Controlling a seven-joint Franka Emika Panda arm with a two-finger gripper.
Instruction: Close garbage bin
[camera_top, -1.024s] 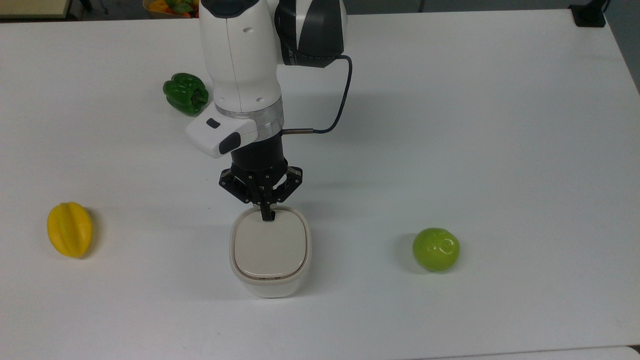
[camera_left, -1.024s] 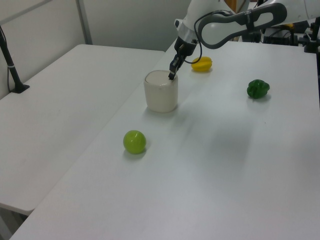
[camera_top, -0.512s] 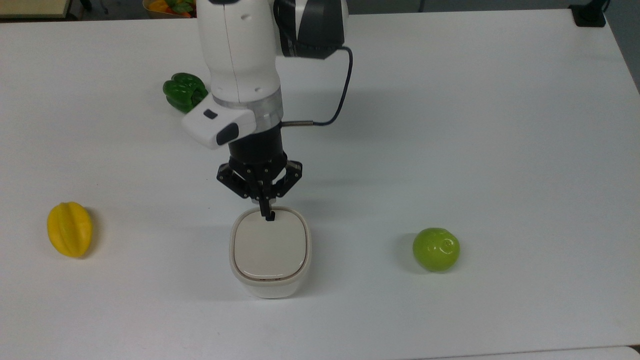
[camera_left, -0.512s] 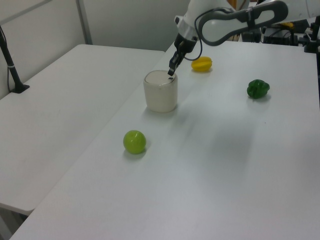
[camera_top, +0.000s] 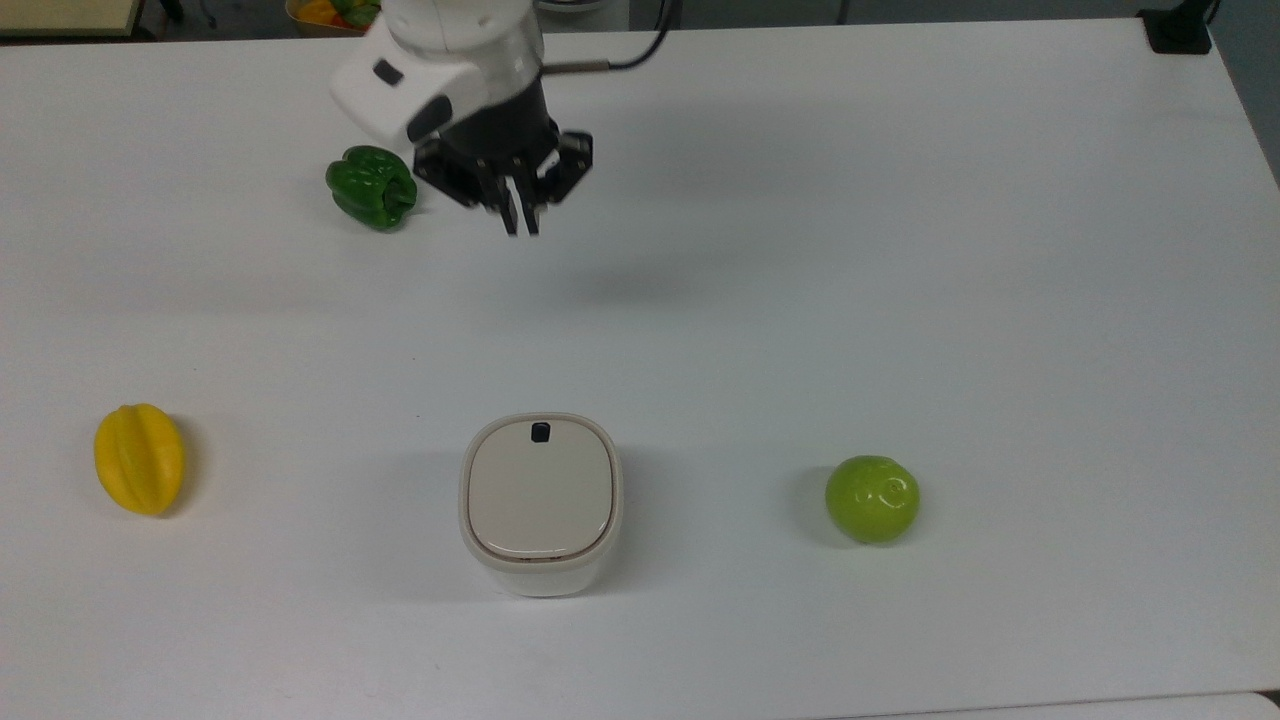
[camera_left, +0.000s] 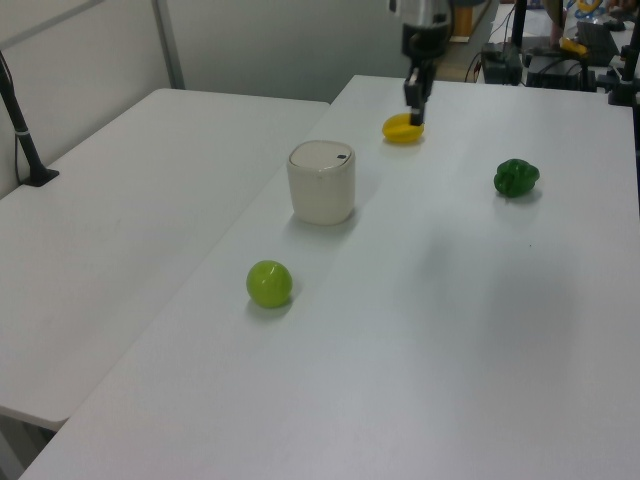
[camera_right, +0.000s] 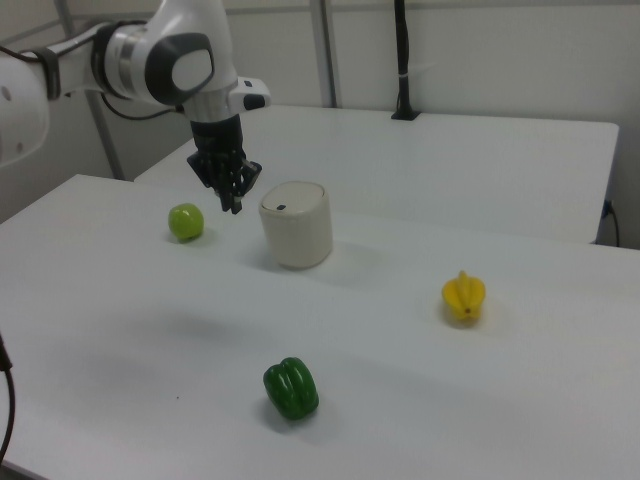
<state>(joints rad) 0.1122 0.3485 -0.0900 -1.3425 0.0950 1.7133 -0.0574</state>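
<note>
The garbage bin (camera_top: 540, 510) is a small white rounded-square tub with a beige lid lying flat and shut, a black button (camera_top: 540, 432) at the lid's far edge. It also stands mid-table in the left view (camera_left: 321, 183) and in the right view (camera_right: 296, 224). My gripper (camera_top: 522, 226) hangs in the air well away from the bin, up and back toward the top view's upper edge, with its fingers slightly apart and nothing held. It appears high above the table in the left view (camera_left: 414, 112) and to the left of the bin in the right view (camera_right: 234, 207).
A green bell pepper (camera_top: 371, 187) lies just left of the gripper in the top view. A yellow star fruit (camera_top: 139, 458) sits at the top view's left and a green apple (camera_top: 872, 498) at its right. The white table (camera_top: 900, 250) spreads wide around them.
The gripper has lifted off the bin's lid button and pulled far back and up toward the arm's base. The lid stays flat and shut.
</note>
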